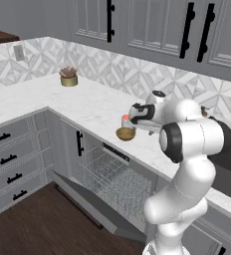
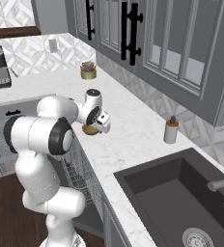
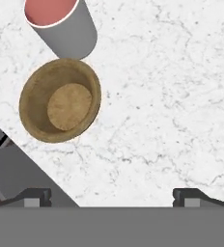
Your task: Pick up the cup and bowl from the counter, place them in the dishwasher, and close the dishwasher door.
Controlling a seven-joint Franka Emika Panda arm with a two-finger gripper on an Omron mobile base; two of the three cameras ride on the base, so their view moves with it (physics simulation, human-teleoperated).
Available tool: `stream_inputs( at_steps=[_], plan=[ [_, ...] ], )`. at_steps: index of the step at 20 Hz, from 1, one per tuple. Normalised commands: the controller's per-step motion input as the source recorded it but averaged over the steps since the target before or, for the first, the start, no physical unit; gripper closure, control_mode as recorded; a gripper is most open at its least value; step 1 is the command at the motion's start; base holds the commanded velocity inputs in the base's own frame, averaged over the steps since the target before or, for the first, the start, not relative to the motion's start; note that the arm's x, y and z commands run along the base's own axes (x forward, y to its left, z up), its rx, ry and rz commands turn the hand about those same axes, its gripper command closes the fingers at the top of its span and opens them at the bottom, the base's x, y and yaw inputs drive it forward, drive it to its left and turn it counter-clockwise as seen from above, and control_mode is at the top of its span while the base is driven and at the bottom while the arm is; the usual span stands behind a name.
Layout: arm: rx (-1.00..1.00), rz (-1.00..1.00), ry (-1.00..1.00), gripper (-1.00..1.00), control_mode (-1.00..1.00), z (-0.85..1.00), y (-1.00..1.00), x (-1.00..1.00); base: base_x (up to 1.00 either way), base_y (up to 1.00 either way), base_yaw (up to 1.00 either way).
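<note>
End effector (image 3: 111, 197) open above bowl (image 3: 60, 100)

The shallow round tan-brown bowl (image 3: 60, 100), ahead of the left fingertip (image 3: 34, 197), has a grainy, matt wooden look. Touching its far rim, the short white cylinder cup (image 3: 65, 29) looks smooth and matt, like plastic or ceramic, with a pink-red inside. The white countertop (image 3: 172, 96) under both fingers looks like polished marble with thin grey veins. The dishwasher's wire rack (image 1: 112, 179) looks like silvery metal.
</note>
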Motion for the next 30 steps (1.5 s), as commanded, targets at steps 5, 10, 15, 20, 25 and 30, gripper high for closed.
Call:
stream_inputs(
  at_steps=[5, 10, 15, 20, 25, 30],
  plan=[
    [0.10, -0.20, 0.00, -1.00, -1.00, -0.28, 0.09, 0.35, 0.00, 0.00, 0.00],
    [0.02, -0.13, 0.00, -1.00, -1.00, -0.25, 0.05, 0.45, 0.00, 0.00, 0.00],
    [0.00, -0.09, 0.02, -1.00, -1.00, -0.33, 0.16, 0.40, 0.00, 0.00, 0.00],
    [0.00, -0.05, 0.03, -1.00, -1.00, -0.31, 0.21, 0.35, 0.00, 0.00, 0.00],
    [0.00, -0.04, 0.01, -1.00, -1.00, -0.34, 0.04, 0.22, 0.00, 0.00, 0.00],
    [0.00, -0.05, 0.01, 1.00, -1.00, -0.34, 0.12, 0.07, 0.00, 0.00, 0.00]
  ],
)
